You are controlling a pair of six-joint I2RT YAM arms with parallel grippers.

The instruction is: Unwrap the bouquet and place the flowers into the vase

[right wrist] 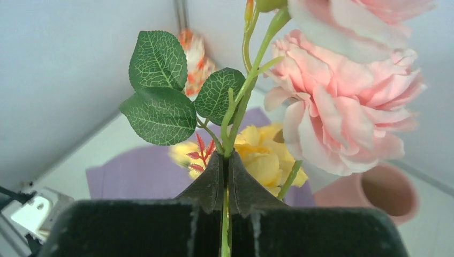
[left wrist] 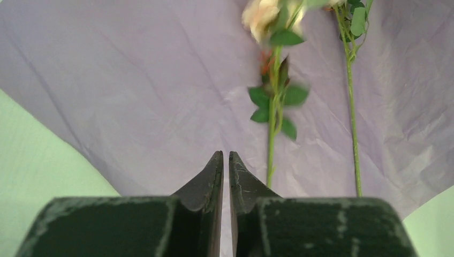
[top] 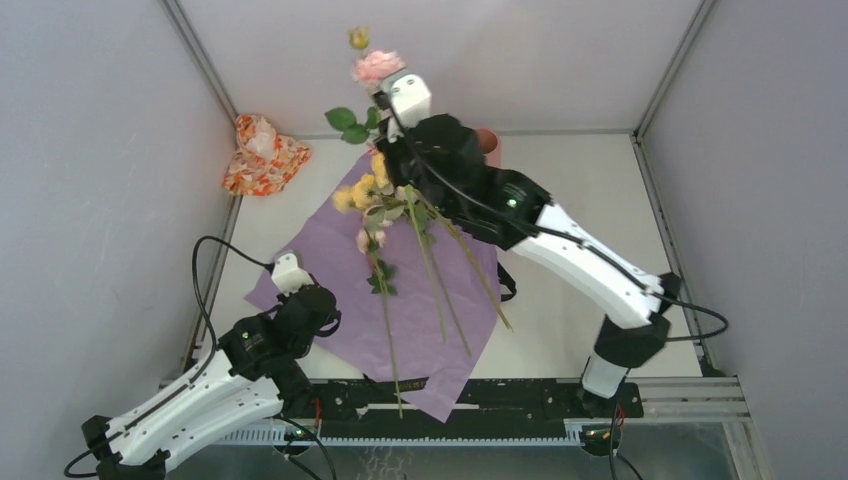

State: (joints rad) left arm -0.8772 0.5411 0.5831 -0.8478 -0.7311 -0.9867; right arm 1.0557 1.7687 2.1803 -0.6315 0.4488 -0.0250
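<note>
**Right arm holds one rose up; the other flowers lie on the open paper**

The right gripper (right wrist: 225, 160) has its jaws pressed together on a thin green stem, which runs straight up between the fingertips. From where I stand that is a firm pinch, with no gap showing on either side of the stem. Just above the grip sit three broad leaves (right wrist: 160, 88), and over them the big pink rose head (right wrist: 348, 107), with a small yellow bud (top: 358, 38) higher up. The arm has the rose lifted at the far side of the table (top: 580, 170), close to the back wall.

The vase (right wrist: 388, 190) stands just to the right of the raised gripper. Its round salmon mouth shows in the wrist view, but from above it is mostly hidden behind the arm.

The left gripper (left wrist: 225, 156) has its jaws nearly together, with only a thin slit between the tips. I see nothing caught in that slit. It hangs low over the near-left part of the lilac wrapping paper (top: 340, 340), and the tips are clear of the sheet.

The paper lies unfolded and flat in the middle of the table, with one corner hanging over the near edge. The rest of the flowers (top: 400, 230) lie on it. Their yellow and cream heads point toward the far wall and their long stems fan out toward the arms' bases.

An orange-red floral cloth bundle (top: 262, 155) sits in the far left corner, well apart from the paper.
</note>
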